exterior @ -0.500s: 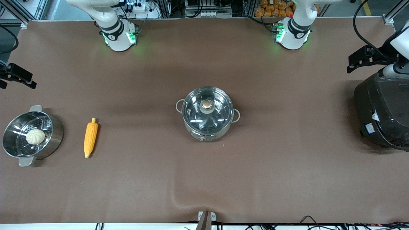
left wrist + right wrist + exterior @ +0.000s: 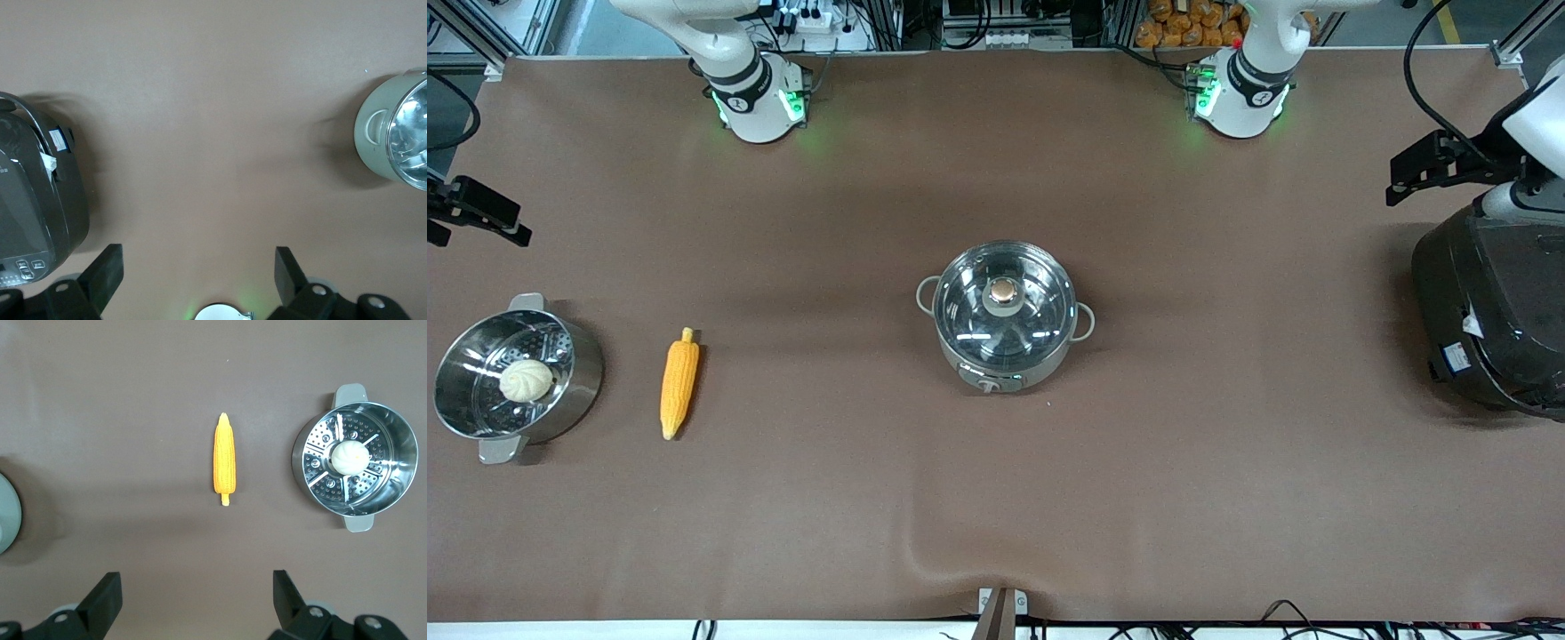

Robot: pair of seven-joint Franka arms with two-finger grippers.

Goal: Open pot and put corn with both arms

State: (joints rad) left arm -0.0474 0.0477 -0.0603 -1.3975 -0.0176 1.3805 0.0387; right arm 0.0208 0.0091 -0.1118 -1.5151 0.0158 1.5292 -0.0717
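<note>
Steel steamer pot (image 2: 516,384) with bun (image 2: 526,380) — lidded pot (image 2: 1003,317) — both end effectors (image 2: 199,277) (image 2: 197,599) wide open, empty

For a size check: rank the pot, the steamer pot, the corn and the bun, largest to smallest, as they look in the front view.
1. The pot and the steamer pot: they look alike, so no ranking.
2. The corn.
3. The bun, in the steamer pot.

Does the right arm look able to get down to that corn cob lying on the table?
Probably yes. The corn lies alone on bare table, apart from the steamer pot, and the right gripper hangs open above it.
</note>
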